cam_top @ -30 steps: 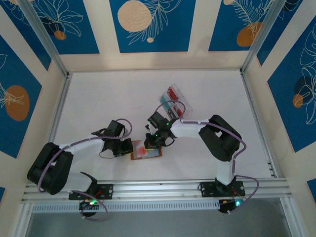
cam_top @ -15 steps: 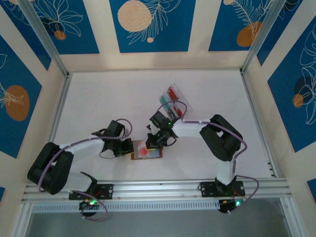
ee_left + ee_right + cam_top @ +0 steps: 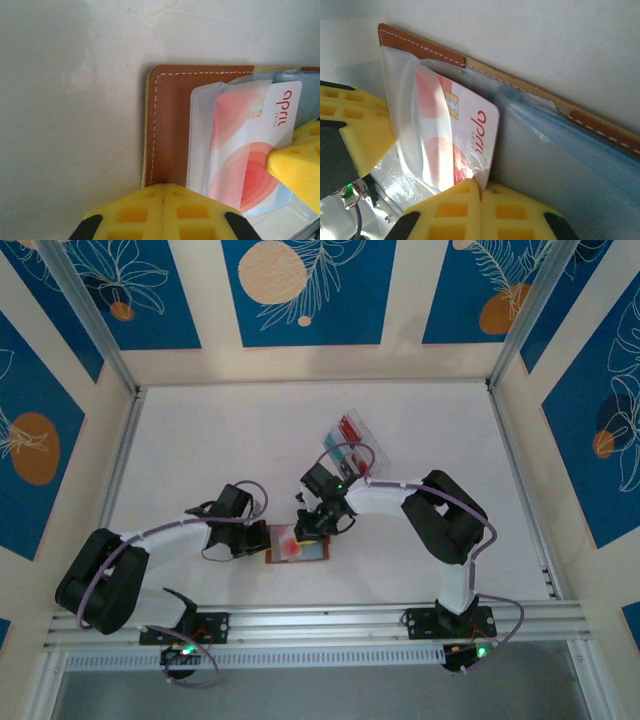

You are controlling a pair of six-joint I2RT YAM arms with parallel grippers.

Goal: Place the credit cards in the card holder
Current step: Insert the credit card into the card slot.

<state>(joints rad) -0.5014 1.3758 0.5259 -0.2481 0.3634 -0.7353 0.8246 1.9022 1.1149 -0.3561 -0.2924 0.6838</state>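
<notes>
The card holder (image 3: 312,551), a brown leather wallet with white stitching, lies open on the white table (image 3: 220,440) between the two arms, near the front edge. In the left wrist view its brown flap (image 3: 170,130) sits flat, with a clear plastic sleeve (image 3: 200,140) over the pale blue lining.

A white credit card (image 3: 250,150) with red and pink circles is partly inside that sleeve, and its outer end sticks out. The right wrist view shows a gold chip (image 3: 452,102) on the card (image 3: 475,130). Beside the chip is red lowercase writing that seems to read "april", though the letters are turned and I cannot be sure of them.

The right gripper (image 3: 481,200) has its yellow pads pressed together on the card's lower corner, pinching it. One of its fingers (image 3: 297,170) meets the card's edge in the left wrist view.

The left gripper (image 3: 162,202) is closed with its pads touching and nothing between them. It is at the wallet's left edge, and I cannot tell whether it presses down.

Farther back, well apart from the wallet, a clear plastic tray (image 3: 376,456) holds the other cards (image 3: 350,426), red and teal. Any printing on them is too small to read.
</notes>
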